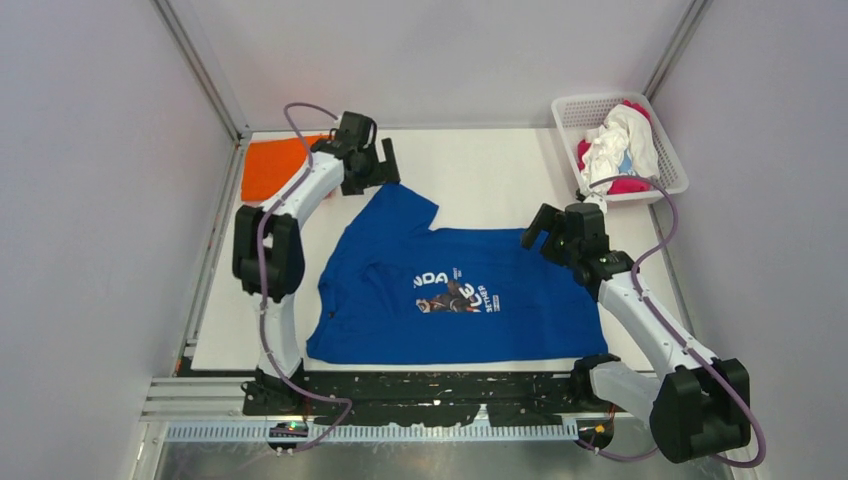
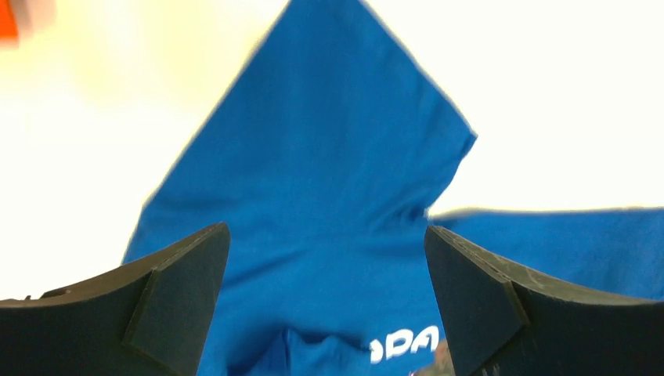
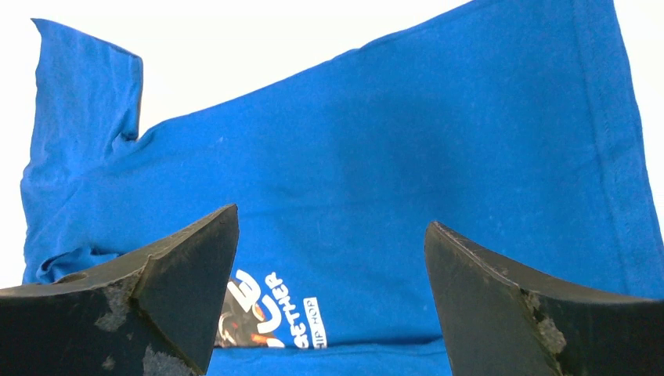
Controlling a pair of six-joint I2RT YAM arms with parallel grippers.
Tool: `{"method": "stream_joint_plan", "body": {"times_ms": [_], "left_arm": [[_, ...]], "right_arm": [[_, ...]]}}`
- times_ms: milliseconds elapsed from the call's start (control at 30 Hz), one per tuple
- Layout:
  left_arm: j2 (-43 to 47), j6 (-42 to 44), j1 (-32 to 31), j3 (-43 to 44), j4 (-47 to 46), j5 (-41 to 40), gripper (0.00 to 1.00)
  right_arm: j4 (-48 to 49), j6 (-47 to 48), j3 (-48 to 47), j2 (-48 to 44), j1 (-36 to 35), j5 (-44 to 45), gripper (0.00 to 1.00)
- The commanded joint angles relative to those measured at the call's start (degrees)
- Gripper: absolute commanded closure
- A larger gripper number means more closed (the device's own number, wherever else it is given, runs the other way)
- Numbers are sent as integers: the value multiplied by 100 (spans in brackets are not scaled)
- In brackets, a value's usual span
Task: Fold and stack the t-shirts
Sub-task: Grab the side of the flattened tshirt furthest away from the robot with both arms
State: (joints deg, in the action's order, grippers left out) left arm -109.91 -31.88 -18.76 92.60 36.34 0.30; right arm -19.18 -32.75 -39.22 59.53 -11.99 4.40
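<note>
A royal blue t-shirt (image 1: 450,295) with a white-lettered print lies on the white table, its near side folded up over part of the print. One sleeve (image 1: 405,208) sticks out toward the back. My left gripper (image 1: 372,165) hovers open just behind that sleeve (image 2: 329,157), nothing between its fingers. My right gripper (image 1: 556,232) hangs open over the shirt's right back edge, and the blue cloth (image 3: 376,157) fills its wrist view. A folded orange t-shirt (image 1: 273,166) lies at the back left. White and magenta t-shirts (image 1: 622,148) are heaped in the basket.
A white lattice basket (image 1: 668,160) stands at the back right corner. Grey walls close in on both sides and the back. A black rail with the arm bases (image 1: 430,385) runs along the near table edge.
</note>
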Motion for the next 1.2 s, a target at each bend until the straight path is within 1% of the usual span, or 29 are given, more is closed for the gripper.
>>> {"method": "stream_joint_plan", "body": {"times_ms": [0,67,100,133,200,233,333,400,467,667,800,900,1033,1167], "left_arm": [[-1456,488,78,1943,673,35,0],[-2147,518,91,3116,989,21,1],[-2476,487,111,3491,1167,15,0],[-2760,461,136,4069,1324,78,0],[-3154,329,220,4481,1252,456,0],[-3231,233,275,4448,1074,693,0],[-3218,-238,445,3933,468,1255,0],[-3173,-496,506,3586,175,1373,0],[-3218,-655,531,3466,32,1547,1],[-3523,-821,532,3926,359,1643,1],[-3458,-903,510,3725,194,1720,0],[-3465,-821,484,3758,247,1798,0],[-3575,-703,471,3910,363,2144,0],[-3727,-383,439,4204,777,2500,2]], "right_arm": [[806,350,144,211,187,-31,5],[969,351,241,308,271,-44,5],[1017,345,288,372,304,-113,5],[1091,348,295,404,367,-154,4],[1122,367,286,503,466,-279,5],[1124,373,271,568,490,-343,5],[1165,370,276,664,585,-594,5],[1239,362,308,727,612,-673,5],[1261,344,328,779,651,-763,4],[1410,243,416,832,784,-1094,5],[1438,225,452,770,846,-1162,5],[1435,225,493,699,903,-1171,5],[1435,232,522,654,975,-1198,5],[1435,234,534,657,1025,-1251,5]]}}
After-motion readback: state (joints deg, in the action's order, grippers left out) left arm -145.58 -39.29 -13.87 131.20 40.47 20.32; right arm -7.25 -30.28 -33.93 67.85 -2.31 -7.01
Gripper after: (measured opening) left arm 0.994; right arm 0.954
